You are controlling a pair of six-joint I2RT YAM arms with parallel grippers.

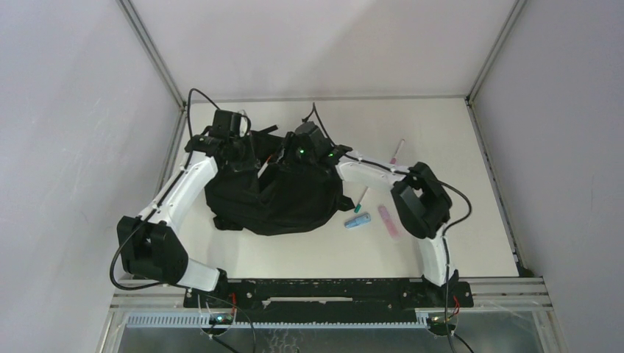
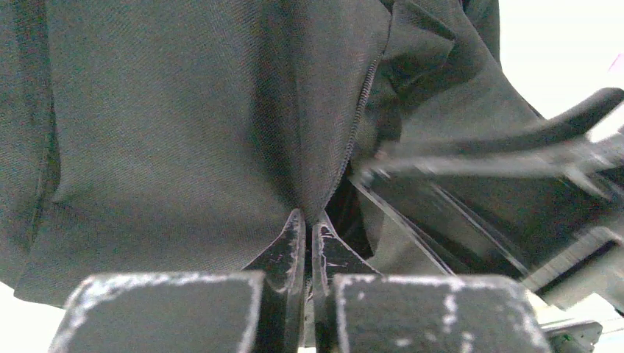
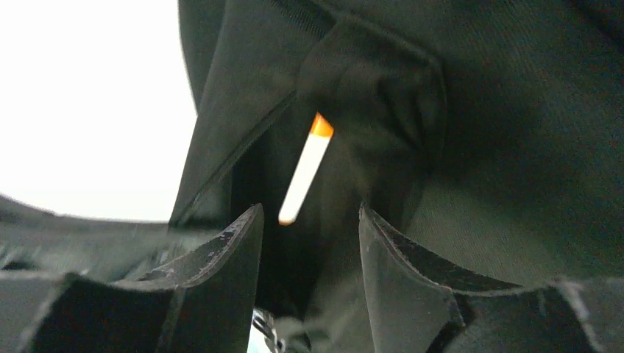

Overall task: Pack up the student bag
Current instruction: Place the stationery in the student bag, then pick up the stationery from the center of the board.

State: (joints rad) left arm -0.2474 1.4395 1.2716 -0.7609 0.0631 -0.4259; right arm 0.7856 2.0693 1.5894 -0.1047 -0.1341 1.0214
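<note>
Top view: student bag (image 1: 283, 198) is seen centre-left on the white table (image 1: 441, 132), its mouth masked by both wrists. Pale walls all round.
Left wrist: left gripper (image 2: 309, 215) is clamped on bag fabric beside the zip.
Right wrist: right gripper (image 3: 310, 213) jaws are parted, nothing gripped. A blurred orange-tipped pen (image 3: 305, 169) is seen against the bag's dark opening.

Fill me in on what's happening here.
Two robot arms are packing the student bag. The left gripper pinches a fold of its fabric by the zip. The right gripper has its jaws apart at the opening, with an orange-capped white pen loose just beyond them. More pens lie on the table.
</note>
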